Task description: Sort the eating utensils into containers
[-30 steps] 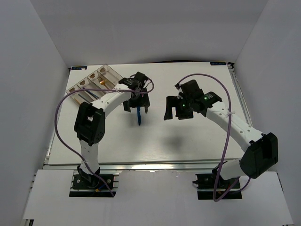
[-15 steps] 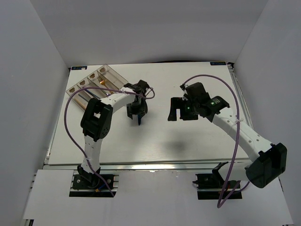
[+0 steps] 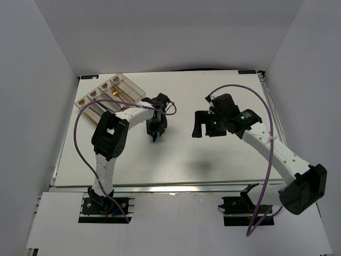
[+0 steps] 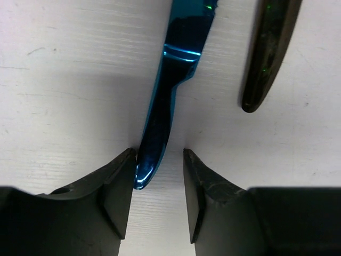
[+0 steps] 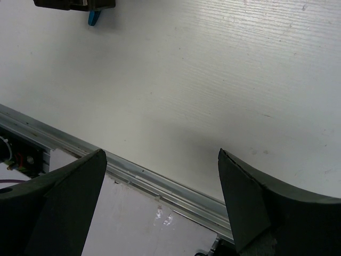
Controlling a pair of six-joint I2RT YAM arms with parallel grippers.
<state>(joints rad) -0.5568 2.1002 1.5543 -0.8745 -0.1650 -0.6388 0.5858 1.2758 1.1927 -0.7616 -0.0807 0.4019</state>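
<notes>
A blue knife (image 4: 176, 64) lies flat on the white table. My left gripper (image 4: 158, 154) is low over it and open, with the knife's handle end between the jaws; the handle touches the left finger (image 4: 114, 186) and a gap stays on the right. A dark utensil handle (image 4: 269, 48) lies just right of the knife. In the top view my left gripper (image 3: 155, 132) covers most of the knife. My right gripper (image 3: 204, 126) is wide open and empty above the table's middle; it also shows in the right wrist view (image 5: 162, 154). The clear organiser tray (image 3: 123, 81) stands at the back left.
A gold piece (image 3: 115, 93) lies in one tray compartment. The table's front metal rail (image 5: 133, 173) runs below my right gripper. The left gripper and the blue knife tip (image 5: 94, 18) show at the top left of the right wrist view.
My left gripper has dropped down over the blue knife, which showed beneath it before and is now mostly hidden in the top view. My right arm has shifted slightly to the right.
</notes>
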